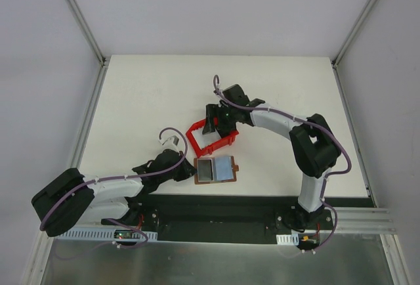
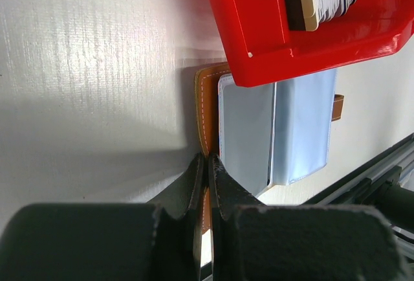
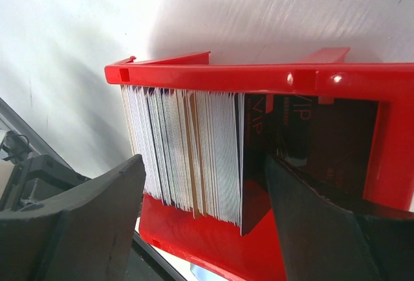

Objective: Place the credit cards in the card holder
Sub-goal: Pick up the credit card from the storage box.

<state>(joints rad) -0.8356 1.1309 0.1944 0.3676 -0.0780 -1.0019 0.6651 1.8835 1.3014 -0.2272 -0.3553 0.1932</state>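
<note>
Card holder (image 1: 215,169) lies opened flat on the tabletop (image 1: 144,94), directly ahead of the left end effector (image 1: 188,175). Its pale grey-blue inside faces up within a brown border. The left end effector is closed. In the left wrist view its two dark fingers (image 2: 223,190) pinch the brown edge nearest to it, and a strip of that brown edge shows between them. A small brown tab (image 2: 337,106) sticks out from the side away from this end effector.

Ahead of those fingers and to their right in the same view sits a red tray (image 1: 194,142). Whether its corner touches the brown border cannot be told. Credit cards (image 3: 187,158) stand on edge in this tray as a tightly packed stack. Most are pale, with a few tan ones among them and a dark card at one end.

The right end effector (image 3: 204,164) hangs over the tray with its jaws wide apart. One finger (image 3: 90,223) is over the stack, the other over the part of the tray beside it. Whether either finger touches the stack cannot be told.
</note>
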